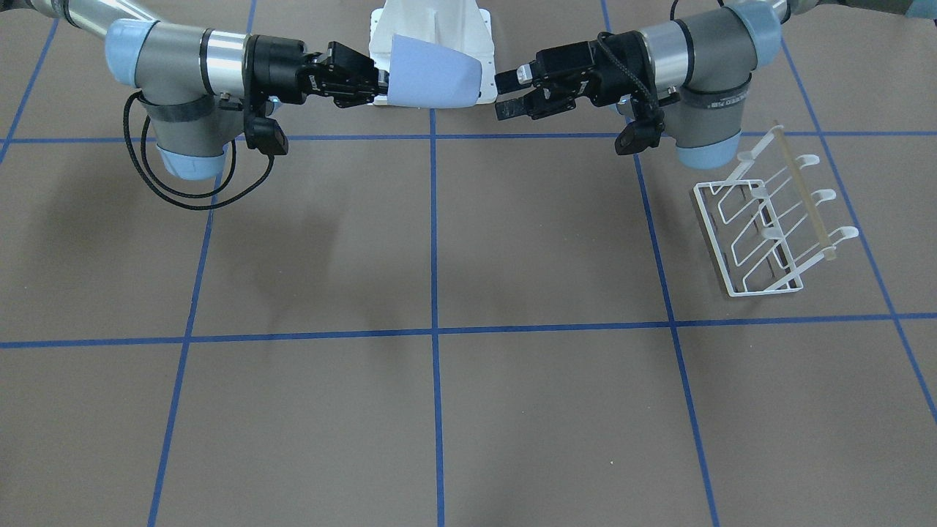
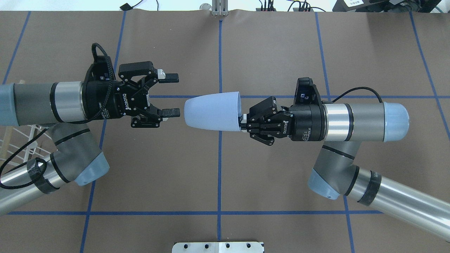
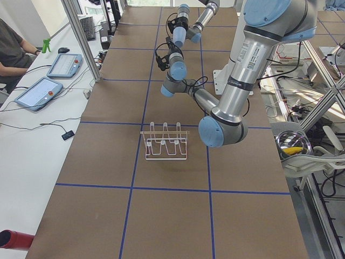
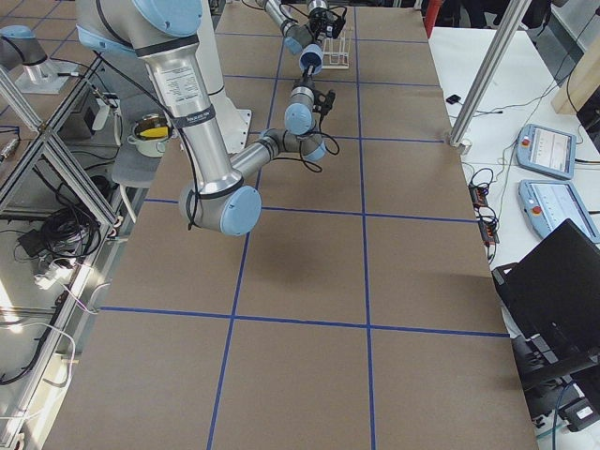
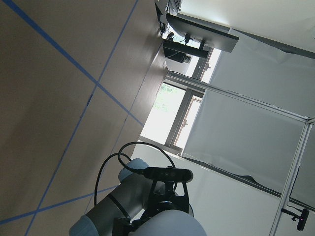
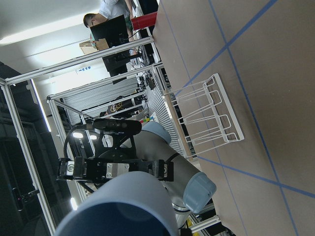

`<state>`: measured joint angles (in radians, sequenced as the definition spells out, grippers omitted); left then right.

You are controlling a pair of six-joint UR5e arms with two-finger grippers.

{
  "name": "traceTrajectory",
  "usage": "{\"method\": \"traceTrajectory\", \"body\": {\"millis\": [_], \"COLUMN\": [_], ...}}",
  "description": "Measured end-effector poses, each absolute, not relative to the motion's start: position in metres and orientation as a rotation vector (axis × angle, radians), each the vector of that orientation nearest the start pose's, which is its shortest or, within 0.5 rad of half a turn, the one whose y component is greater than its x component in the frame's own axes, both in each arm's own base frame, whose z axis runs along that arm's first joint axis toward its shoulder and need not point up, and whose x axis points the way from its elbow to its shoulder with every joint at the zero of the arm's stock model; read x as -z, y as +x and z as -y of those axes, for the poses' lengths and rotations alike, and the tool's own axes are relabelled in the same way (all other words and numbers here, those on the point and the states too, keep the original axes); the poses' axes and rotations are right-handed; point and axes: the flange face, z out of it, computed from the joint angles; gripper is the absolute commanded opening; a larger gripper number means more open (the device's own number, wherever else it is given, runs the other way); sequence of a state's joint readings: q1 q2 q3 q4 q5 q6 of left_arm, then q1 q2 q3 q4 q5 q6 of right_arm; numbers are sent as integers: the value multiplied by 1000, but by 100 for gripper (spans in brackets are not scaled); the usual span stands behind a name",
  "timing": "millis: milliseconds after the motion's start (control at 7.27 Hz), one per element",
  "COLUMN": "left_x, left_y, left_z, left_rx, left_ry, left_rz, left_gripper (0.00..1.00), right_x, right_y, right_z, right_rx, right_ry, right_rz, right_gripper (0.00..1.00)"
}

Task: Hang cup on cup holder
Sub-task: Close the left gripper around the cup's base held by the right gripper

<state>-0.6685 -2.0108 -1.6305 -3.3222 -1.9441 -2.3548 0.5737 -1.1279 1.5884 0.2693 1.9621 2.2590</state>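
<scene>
The light-blue cup (image 2: 212, 110) lies sideways in the air above the table's middle, base pointing at my left gripper. My right gripper (image 2: 242, 121) is shut on the cup's rim (image 1: 432, 73). My left gripper (image 2: 172, 94) is open, its fingertips just short of the cup's base and apart from it; in the front view my left gripper (image 1: 509, 91) faces the cup's narrow end. The white wire cup holder (image 1: 768, 219) with its tan bar stands on the table on my left side, away from both grippers. In the right wrist view the cup holder (image 6: 206, 115) shows beyond the cup (image 6: 123, 206).
A white mounting plate (image 1: 432, 29) sits at the robot's base. Blue tape lines grid the brown table. In the overhead view my left arm covers most of the cup holder (image 2: 21, 140). A seated person (image 3: 11, 46) and tablets (image 3: 38, 91) are at a side desk.
</scene>
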Motion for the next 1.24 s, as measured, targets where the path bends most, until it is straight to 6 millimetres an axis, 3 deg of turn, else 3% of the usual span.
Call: {"method": "traceTrajectory", "body": {"millis": [1238], "left_x": [-216], "left_y": [370], "left_z": [384], "left_rx": [373], "left_ry": [-441], "left_rz": [-2304], "left_gripper": [98], "right_x": [-227], "right_y": [-408], "right_z": [359], "right_rx": [-289], "right_ry": [-471], "right_rz": [2309], "right_gripper": [0]}}
